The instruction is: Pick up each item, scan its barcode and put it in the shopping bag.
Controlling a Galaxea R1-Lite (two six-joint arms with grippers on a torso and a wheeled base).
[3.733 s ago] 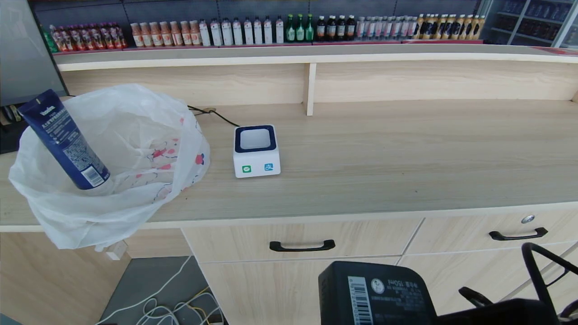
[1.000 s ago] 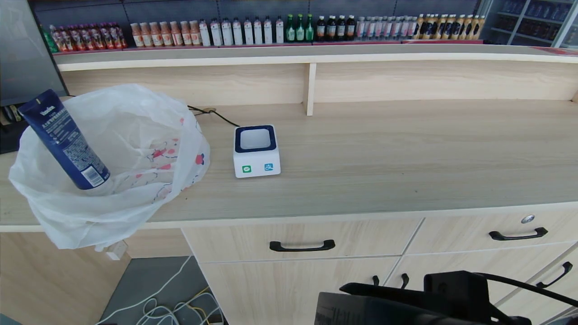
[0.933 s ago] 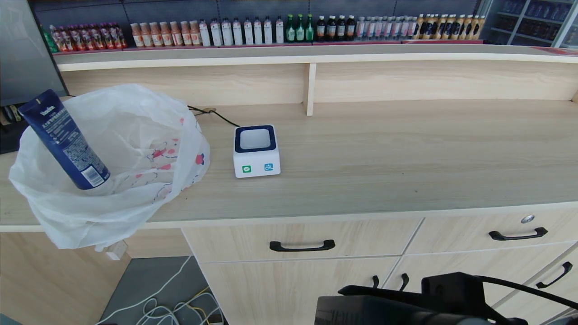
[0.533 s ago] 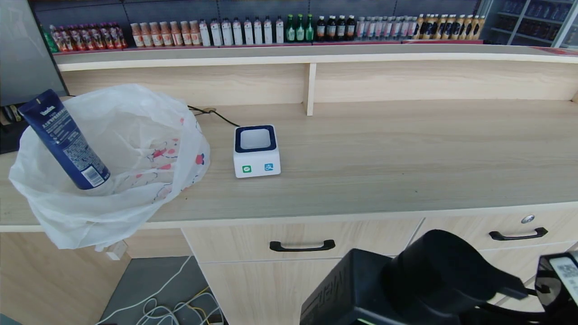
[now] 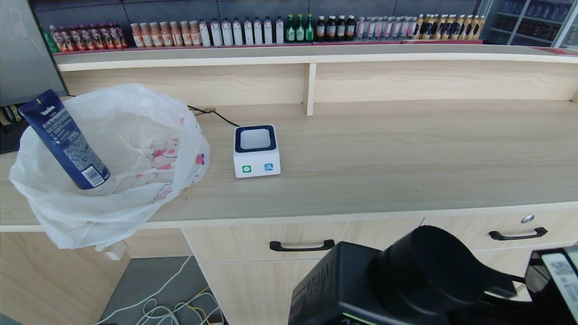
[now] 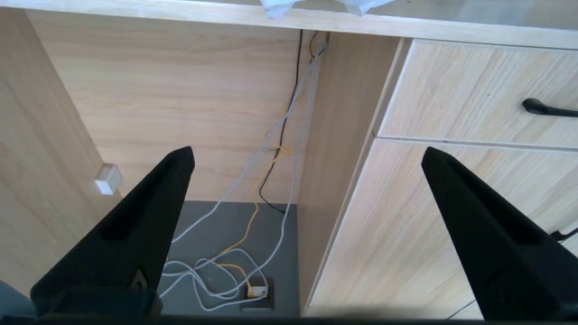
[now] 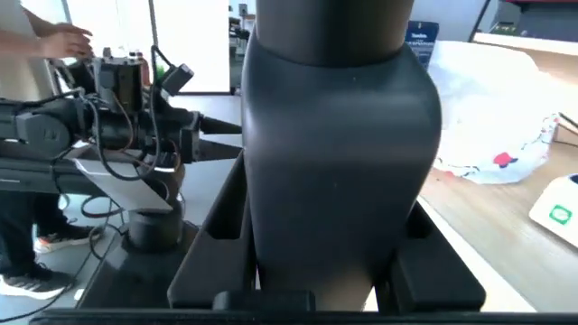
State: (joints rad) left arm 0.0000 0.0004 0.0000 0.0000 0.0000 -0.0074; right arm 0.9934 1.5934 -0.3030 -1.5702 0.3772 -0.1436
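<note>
A long pale wooden desk (image 5: 384, 149) with a raised back ledge carries the task's things. At its left end a white, thin plastic shopping bag with red and pink printed spots (image 5: 135, 135) sits open-mouthed, its lower folds hanging over the front edge. Inside it a dark blue squeeze tube with white print (image 5: 65, 140) stands tilted, its upper end leaning toward the desk's left edge and its lower end down in the bag. The barcode near that lower end faces the front edge.

Just beside the bag, toward the desk's middle and apart from it, stands a white cube-shaped barcode scanner with a dark blue frame around its top window (image 5: 256, 151). A thin black cable (image 5: 212, 113) runs from behind it toward the back ledge.

The left gripper (image 6: 307, 151) hangs below desk height, facing the cupboard front. Its two black fingers (image 6: 135, 244) are spread wide with nothing between them. Loose white and yellow cables (image 6: 230, 271) lie on the grey floor beyond.

The right arm (image 5: 406, 280) sits low before the drawers with black bar handles (image 5: 301, 246). The right gripper (image 7: 321, 262) is closed on a black bottle.

A row of coloured drink bottles (image 5: 253, 29) lines the shelf behind the desk.
</note>
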